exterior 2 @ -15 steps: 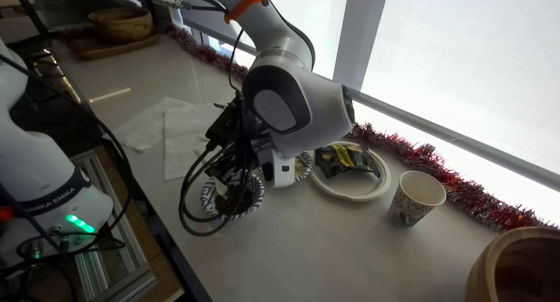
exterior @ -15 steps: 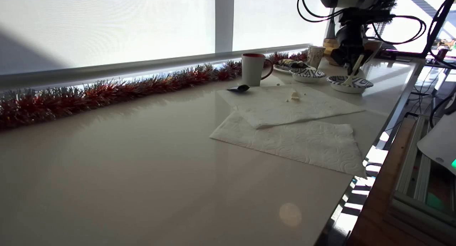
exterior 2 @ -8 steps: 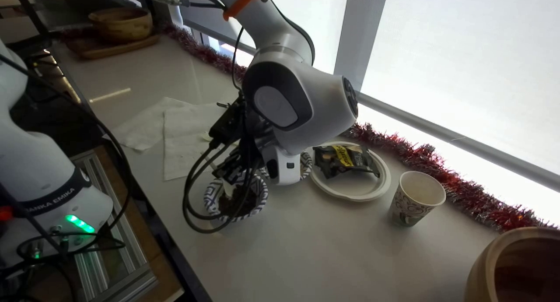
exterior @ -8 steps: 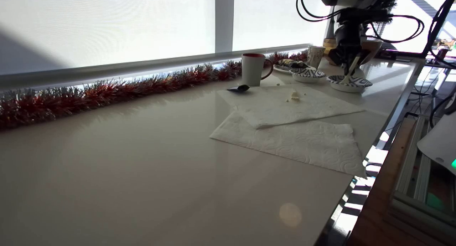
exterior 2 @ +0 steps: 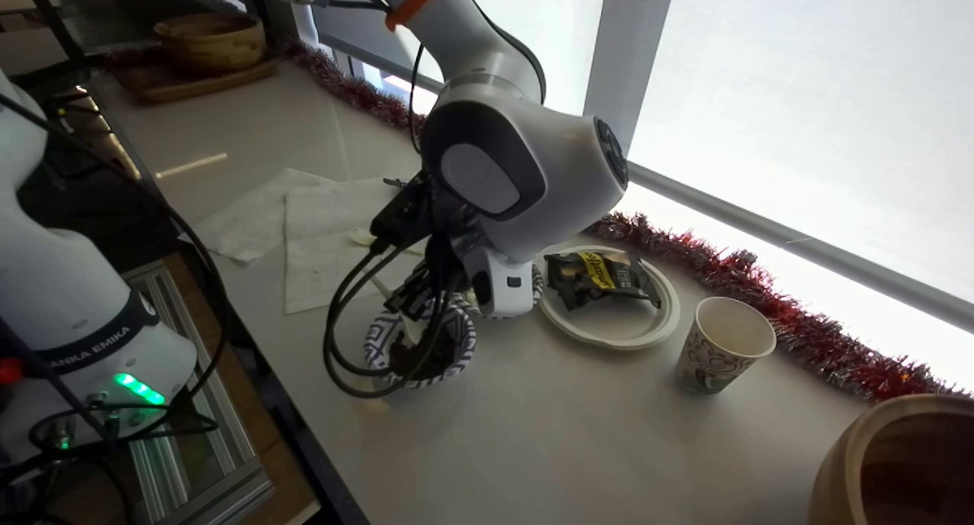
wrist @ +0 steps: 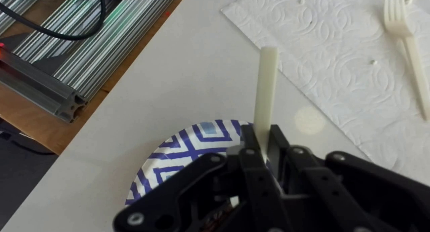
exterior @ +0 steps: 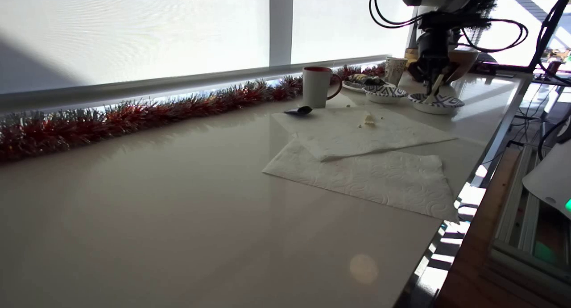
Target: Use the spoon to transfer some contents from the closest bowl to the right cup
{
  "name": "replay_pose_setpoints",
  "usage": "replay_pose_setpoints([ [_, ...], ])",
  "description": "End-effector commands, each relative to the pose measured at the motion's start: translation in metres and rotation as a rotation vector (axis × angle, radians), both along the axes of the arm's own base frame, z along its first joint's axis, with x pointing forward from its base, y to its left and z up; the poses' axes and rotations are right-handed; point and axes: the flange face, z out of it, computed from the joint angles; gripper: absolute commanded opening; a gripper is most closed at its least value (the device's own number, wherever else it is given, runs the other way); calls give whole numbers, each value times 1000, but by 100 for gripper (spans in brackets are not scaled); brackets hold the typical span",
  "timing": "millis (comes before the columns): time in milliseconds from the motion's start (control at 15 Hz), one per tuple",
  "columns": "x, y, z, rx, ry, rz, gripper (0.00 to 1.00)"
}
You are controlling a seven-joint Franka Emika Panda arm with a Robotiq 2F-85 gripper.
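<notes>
My gripper (wrist: 262,138) is shut on the pale spoon (wrist: 266,87), whose handle sticks up past the fingertips in the wrist view. Below the fingers the spoon (exterior 2: 413,330) slants down into the closest bowl (exterior 2: 378,346), a paper one with a blue-and-white patterned rim. Dark brown crumbly contents (exterior 2: 445,350) fill that bowl; the spoon's scoop end cannot be made out among them. The gripper (exterior: 432,81) hangs over the same bowl (exterior: 437,107). Standing apart, farther right, is the right cup (exterior 2: 719,350), a patterned paper cup, upright.
Another patterned bowl (exterior: 384,98) stands beside, towards the window. Next to it a white plate (exterior 2: 593,341) carries a black packet (exterior 2: 605,275). A wooden bowl (exterior 2: 852,464), a mug (exterior: 316,88), a dark scoop (exterior: 299,111) and paper towels (exterior: 370,178) with a fork (wrist: 399,29) also occupy the table.
My gripper has shifted slightly towards the window, carrying the spoon. The closest bowl has slid a little the same way. The grip looks unchanged.
</notes>
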Motion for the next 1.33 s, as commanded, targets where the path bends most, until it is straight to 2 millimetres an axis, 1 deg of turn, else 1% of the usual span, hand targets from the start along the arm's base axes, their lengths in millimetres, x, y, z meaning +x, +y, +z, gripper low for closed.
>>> replay_pose_setpoints([
  [0, -1, 0, -5, -76, -15, -21, 3],
  [400, 1, 0, -1, -139, -31, -45, 3],
  [667, -1, -1, 7, -160, -43, -62, 3],
  [867, -2, -6, 11, -181, -51, -80, 3],
  [1267, -3, -15, 11, -237, -63, -112, 3],
])
